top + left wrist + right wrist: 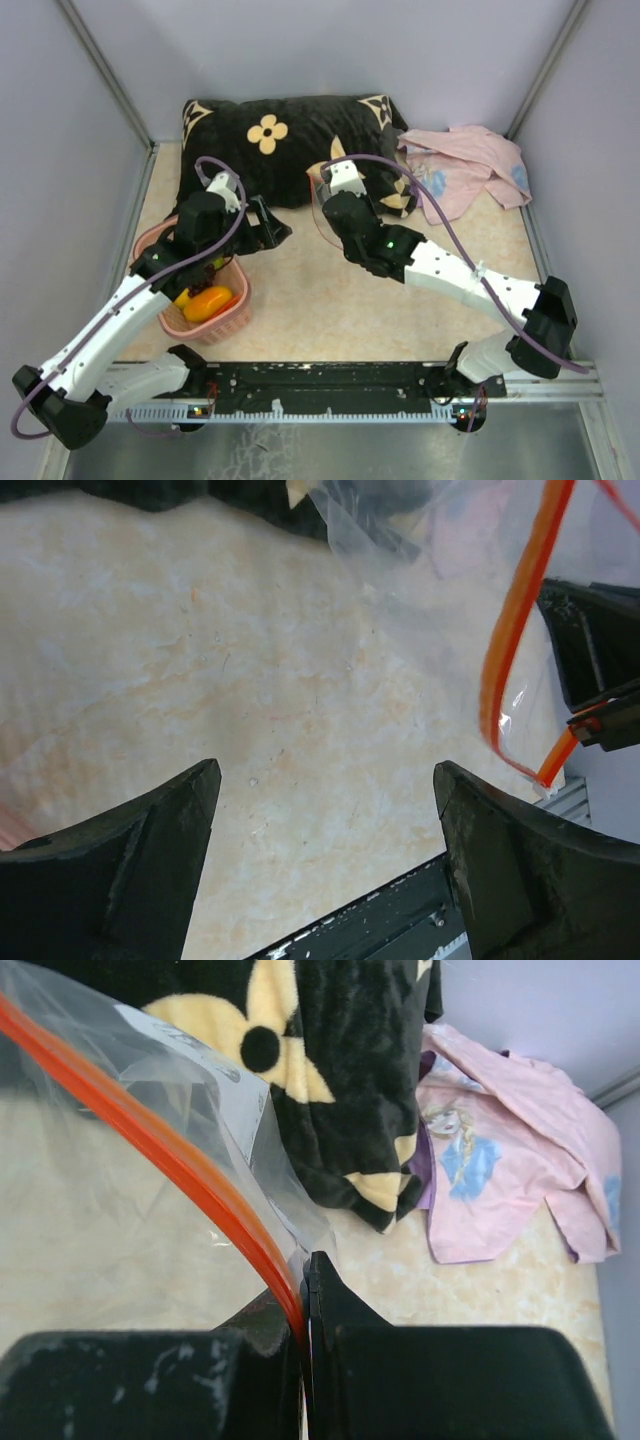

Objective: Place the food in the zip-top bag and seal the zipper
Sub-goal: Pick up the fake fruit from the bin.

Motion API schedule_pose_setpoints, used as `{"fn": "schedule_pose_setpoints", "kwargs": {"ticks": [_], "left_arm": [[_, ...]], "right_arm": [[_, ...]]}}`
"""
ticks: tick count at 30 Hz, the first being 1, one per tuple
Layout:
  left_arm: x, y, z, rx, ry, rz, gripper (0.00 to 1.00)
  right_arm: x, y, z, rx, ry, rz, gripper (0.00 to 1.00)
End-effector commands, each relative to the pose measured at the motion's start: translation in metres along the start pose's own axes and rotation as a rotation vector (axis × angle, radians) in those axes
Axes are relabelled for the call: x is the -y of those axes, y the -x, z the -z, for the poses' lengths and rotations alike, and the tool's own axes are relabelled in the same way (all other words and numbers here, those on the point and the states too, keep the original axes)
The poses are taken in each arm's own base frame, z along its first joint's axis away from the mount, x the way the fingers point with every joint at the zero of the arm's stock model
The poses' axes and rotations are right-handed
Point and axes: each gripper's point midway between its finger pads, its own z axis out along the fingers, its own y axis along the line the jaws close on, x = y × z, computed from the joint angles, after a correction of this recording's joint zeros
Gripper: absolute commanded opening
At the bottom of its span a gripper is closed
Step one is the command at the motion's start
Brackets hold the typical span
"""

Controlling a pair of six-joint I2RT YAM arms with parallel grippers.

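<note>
Where the right wrist camera looks down its own fingers, the right gripper (305, 1285) is pressed together on the zipper (150, 1130), pinching the red-orange strip at its near end with no gap showing between the two black fingers. From that pinch the strip runs up and to the left, and the crinkly clear film of the zip-top bag (120, 1200) spreads out on either side of it. Behind the bag lies a black pillow (330, 1090) with cream flowers, and a pink cloth (500, 1150) is crumpled just beside it on the right.

The left gripper (325, 780) is spread wide, with only the bare, pale table (200, 660) showing between its fingers. It holds nothing and touches nothing. In its wrist view the bag hangs to the upper right, clear of both fingers, with the orange strip curving down to the spot where the other gripper clamps it.

From above, the bag sits in front of the pillow, between the two grippers. The food (208, 302) is in a pink basket (232, 318) on the left of the table, partly under the left arm and apart from the bag. Orange, yellow and red pieces show, with dark grapes and a bit of green, and the arm hides part of the basket.
</note>
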Motion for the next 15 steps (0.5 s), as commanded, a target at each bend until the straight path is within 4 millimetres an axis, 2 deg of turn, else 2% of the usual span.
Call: {"fn": "schedule_pose_setpoints", "kwargs": {"ticks": [1,7,15], "left_arm": [[-0.005,0.023,0.026,0.092,0.051,0.003,0.98],[-0.037,0.023,0.047,0.139,0.187,0.027,1.0],[-0.091,0.011,0.067,0.071,0.465,0.028,1.0]], "right_arm": [[0.018,0.016,0.0,0.034,-0.079,0.011,0.0],[0.005,0.008,-0.009,0.013,-0.064,0.041,0.0],[-0.006,0.003,-0.013,0.004,-0.023,0.04,0.0]]}}
